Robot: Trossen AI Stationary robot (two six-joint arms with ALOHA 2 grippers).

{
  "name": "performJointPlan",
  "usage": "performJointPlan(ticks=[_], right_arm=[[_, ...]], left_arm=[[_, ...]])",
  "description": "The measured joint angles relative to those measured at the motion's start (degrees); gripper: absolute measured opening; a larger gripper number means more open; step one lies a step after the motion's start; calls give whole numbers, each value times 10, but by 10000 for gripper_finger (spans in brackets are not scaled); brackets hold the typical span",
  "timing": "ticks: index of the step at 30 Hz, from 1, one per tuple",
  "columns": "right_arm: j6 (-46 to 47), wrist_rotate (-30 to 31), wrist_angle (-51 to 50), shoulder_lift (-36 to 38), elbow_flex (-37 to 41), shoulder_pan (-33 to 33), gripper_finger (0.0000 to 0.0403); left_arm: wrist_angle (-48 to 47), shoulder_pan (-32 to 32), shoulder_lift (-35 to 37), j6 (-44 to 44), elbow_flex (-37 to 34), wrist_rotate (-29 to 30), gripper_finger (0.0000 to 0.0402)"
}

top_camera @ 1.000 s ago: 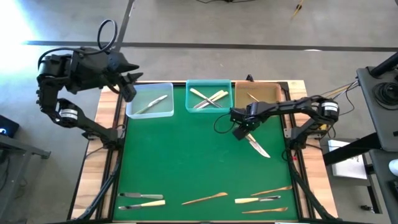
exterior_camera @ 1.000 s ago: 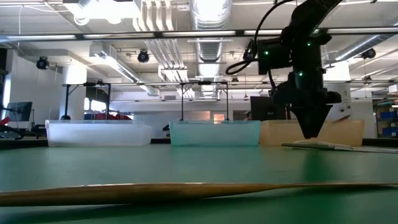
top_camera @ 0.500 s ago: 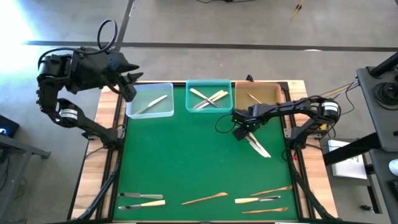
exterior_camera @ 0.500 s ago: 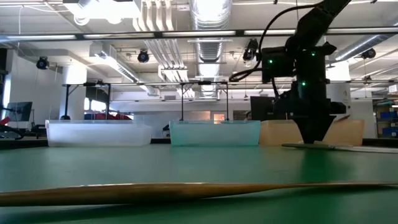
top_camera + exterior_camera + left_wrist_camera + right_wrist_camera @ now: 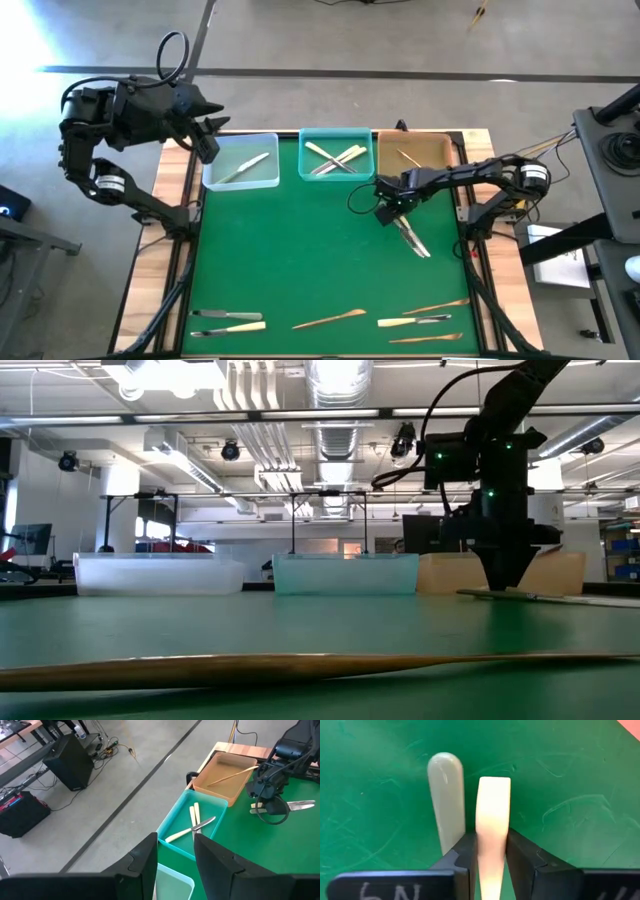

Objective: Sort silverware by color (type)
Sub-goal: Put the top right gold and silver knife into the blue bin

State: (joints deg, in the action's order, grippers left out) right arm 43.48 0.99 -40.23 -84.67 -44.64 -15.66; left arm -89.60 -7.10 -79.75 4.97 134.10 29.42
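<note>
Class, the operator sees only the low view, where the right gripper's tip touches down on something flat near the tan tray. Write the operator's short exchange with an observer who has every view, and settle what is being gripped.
Operator: What is under the right gripper?
Observer: Two utensils lie side by side, a cream utensil and a silver-grey utensil.
Operator: Which one is it gripping?
Observer: The cream one. The fingers sit against both sides of its handle, and the silver-grey one lies just outside one finger.
Operator: Where is the left gripper?
Observer: By the clear tray's far left corner, with its fingers apart and holding nothing.
</note>
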Motion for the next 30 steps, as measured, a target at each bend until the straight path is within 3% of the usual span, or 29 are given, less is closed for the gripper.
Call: performJointPlan(ticks=[10,17,21,23,27,30], right_arm=[[0,5,-8,55,-40,0,67],[-51,75,3,112,-117,1,67],[-180,148,105,126,-158,5,67],[-287,169,181,124,-170,4,67],[-527,169,343,99,-180,4,67],[-620,165,406,62,-187,-7,67]], left_arm=[[0,0,2,-11,0,0,112],[0,0,2,-12,0,0,112],[0,0,2,-17,0,0,112],[0,0,2,-17,0,0,112],[0,0,2,-17,0,0,112],[-1,0,2,-17,0,0,112]])
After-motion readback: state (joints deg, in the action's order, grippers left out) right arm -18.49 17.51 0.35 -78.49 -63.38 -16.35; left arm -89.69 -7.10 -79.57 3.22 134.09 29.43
